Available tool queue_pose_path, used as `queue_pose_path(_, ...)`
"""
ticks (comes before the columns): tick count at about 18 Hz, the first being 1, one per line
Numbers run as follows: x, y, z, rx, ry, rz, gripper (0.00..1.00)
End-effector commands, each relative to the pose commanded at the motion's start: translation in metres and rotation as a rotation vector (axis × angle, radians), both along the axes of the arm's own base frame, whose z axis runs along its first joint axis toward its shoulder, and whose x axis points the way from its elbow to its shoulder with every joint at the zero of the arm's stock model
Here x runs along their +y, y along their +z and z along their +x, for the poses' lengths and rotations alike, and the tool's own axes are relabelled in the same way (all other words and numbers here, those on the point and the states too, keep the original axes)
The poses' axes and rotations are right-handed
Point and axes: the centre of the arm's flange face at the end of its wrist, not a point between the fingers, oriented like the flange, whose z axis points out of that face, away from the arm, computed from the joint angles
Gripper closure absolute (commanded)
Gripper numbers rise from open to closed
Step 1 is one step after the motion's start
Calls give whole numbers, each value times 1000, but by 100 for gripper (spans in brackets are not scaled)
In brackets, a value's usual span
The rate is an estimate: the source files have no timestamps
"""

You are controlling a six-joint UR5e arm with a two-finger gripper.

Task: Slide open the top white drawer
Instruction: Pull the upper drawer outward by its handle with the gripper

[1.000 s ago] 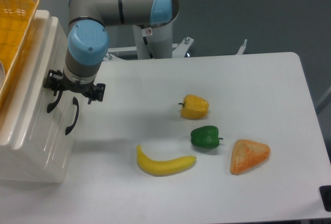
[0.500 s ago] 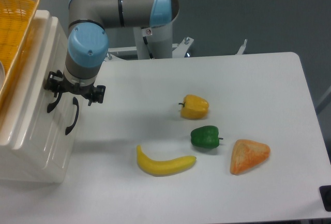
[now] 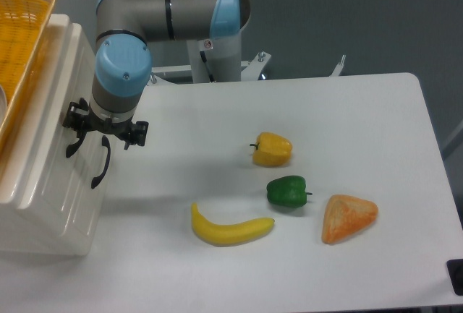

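The top white drawer (image 3: 64, 155) is the upper one in the glossy white cabinet at the left, and it sits shut, flush with the cabinet front. Its black curved handle (image 3: 74, 142) shows just under the gripper's left finger. My gripper (image 3: 105, 129) hangs in front of the cabinet at handle height, fingers spread on both sides of the blue-capped wrist. It looks open, and the wrist hides the fingertips. The lower drawer's black handle (image 3: 100, 163) runs down from under the gripper.
A yellow mesh basket (image 3: 18, 31) sits on top of the cabinet. On the white table (image 3: 347, 118) lie a yellow pepper (image 3: 272, 148), a green pepper (image 3: 288, 191), a banana (image 3: 228, 228) and an orange wedge (image 3: 349, 217), all right of the cabinet.
The gripper has crept slightly down in the picture. The drawer has not moved.
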Motion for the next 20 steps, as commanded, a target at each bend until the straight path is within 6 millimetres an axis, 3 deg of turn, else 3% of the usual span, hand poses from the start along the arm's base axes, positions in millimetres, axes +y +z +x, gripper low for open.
queue_pose_path(7,-2,2,-7,17,-1,-3,0)
queue_pose_path(20,-14,4,-42,24,13,16,0)
